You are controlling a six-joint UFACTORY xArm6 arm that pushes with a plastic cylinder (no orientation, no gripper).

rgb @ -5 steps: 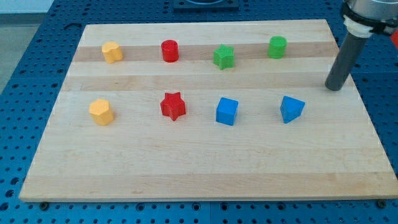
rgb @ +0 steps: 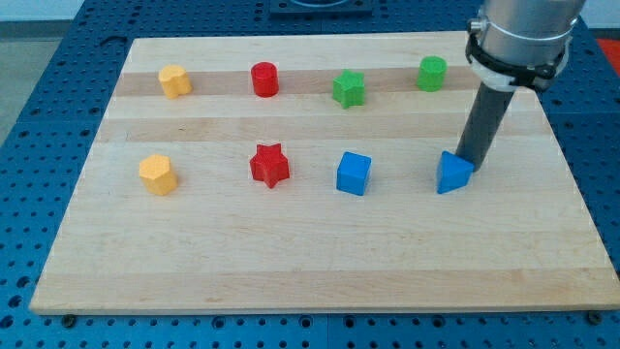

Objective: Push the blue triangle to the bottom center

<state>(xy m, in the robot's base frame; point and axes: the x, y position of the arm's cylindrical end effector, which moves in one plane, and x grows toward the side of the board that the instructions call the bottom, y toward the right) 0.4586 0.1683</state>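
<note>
Touching blue triangle (rgb: pixel 453 173) at upper right edge, my tip (rgb: pixel 470 160); no end effector, plain rod.

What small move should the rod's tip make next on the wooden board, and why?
Probably a short push toward the view's bottom-left. My tip sits at the upper-right edge of the blue triangle block, which lies right of centre on the wooden board, so the bottom centre is down and leftward.
</note>
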